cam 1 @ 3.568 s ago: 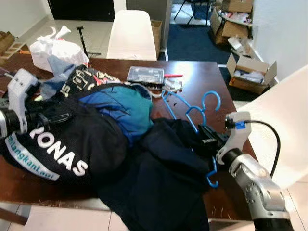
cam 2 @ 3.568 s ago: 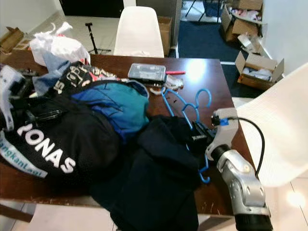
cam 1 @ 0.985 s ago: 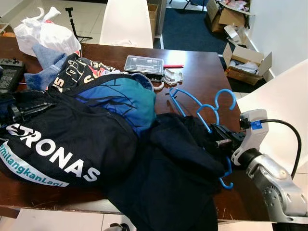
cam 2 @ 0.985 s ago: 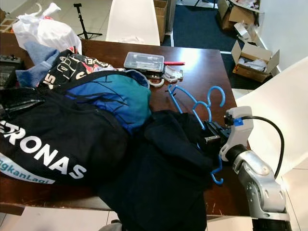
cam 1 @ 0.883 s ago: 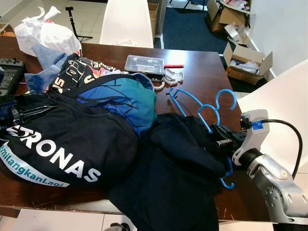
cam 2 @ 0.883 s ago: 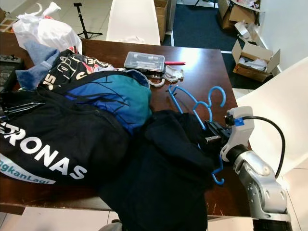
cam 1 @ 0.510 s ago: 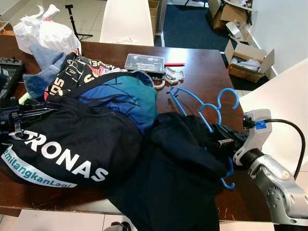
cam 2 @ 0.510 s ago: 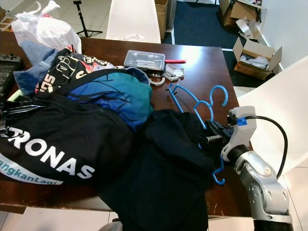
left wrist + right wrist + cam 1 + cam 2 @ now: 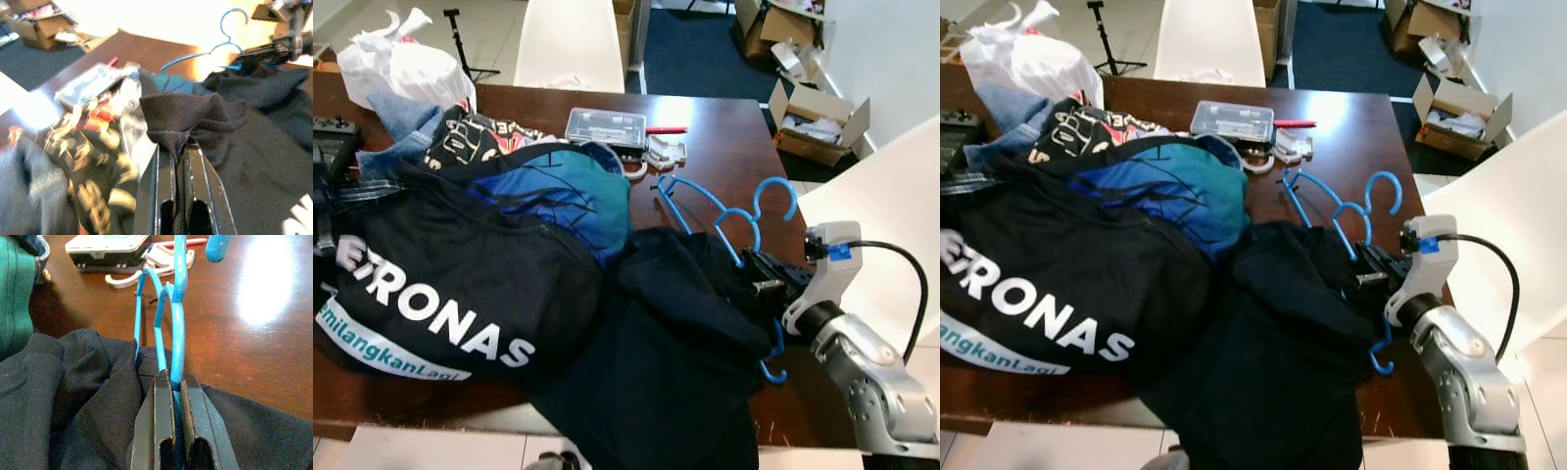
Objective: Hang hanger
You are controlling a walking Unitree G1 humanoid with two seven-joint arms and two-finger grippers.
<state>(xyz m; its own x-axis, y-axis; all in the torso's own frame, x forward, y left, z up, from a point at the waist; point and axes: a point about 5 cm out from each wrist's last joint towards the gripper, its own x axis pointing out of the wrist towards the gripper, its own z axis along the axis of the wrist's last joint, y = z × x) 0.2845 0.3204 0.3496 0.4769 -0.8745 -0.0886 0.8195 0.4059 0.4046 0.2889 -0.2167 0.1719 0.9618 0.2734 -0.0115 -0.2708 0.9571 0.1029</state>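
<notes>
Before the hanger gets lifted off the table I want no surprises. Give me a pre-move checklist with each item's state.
1. Right claw shut on blue hanger: ok.
2. Hanger free of dark garment: not ok, its lower part lies under the cloth.
3. Left claw pinching black jersey: ok.
4. Hanger hook clear of clear plastic case: ok, apart.
5. Place to hang it: cannot tell.

The robot's silver right arm reaches in from the lower right, its right gripper (image 9: 756, 277) with two long black fingers (image 9: 194, 431) clamped together on a thin blue hanger (image 9: 177, 333). The left gripper (image 9: 175, 161) pinches a fold of black mesh jersey (image 9: 195, 115) between its closed fingers.
</notes>
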